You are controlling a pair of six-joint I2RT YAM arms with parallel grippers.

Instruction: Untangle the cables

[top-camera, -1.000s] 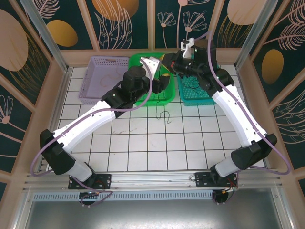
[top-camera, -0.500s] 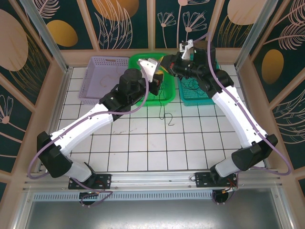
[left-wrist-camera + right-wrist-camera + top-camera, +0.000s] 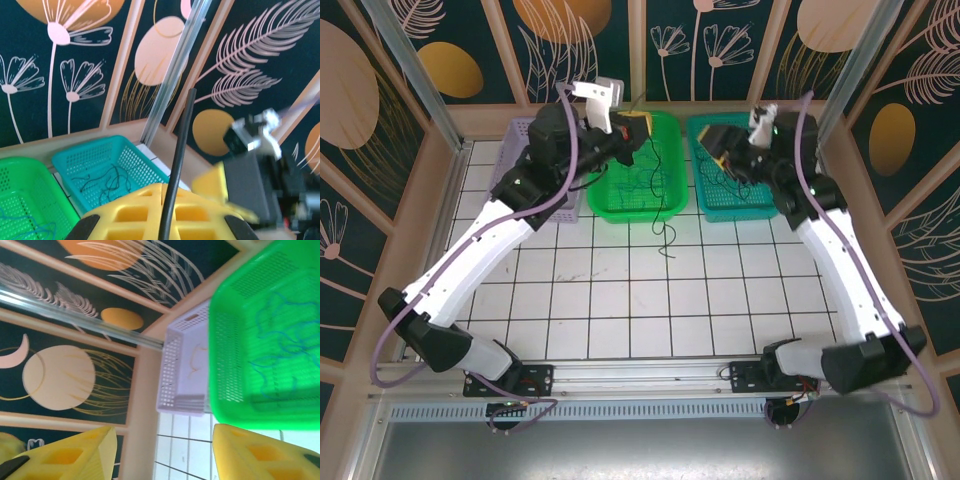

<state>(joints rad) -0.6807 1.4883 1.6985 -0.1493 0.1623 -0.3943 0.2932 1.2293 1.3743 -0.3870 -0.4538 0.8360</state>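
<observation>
Top external view: the left hand [image 3: 636,128] is clamped on a black cable [image 3: 665,238] above the far edge of the green basket [image 3: 620,212].
From the top external view, the cable's long axis runs from far to near. Its upper end is pinched between the yellow fingers [image 3: 125,212]. It hangs over the right part of the green basket, and its curled lower end points at the tabletop [image 3: 620,300] just in front of that basket. Blue cables [image 3: 638,186] lie inside the green basket. The right hand [image 3: 715,143] is just right of it, over the teal basket [image 3: 740,212], with its fingers apart and nothing between them.
</observation>
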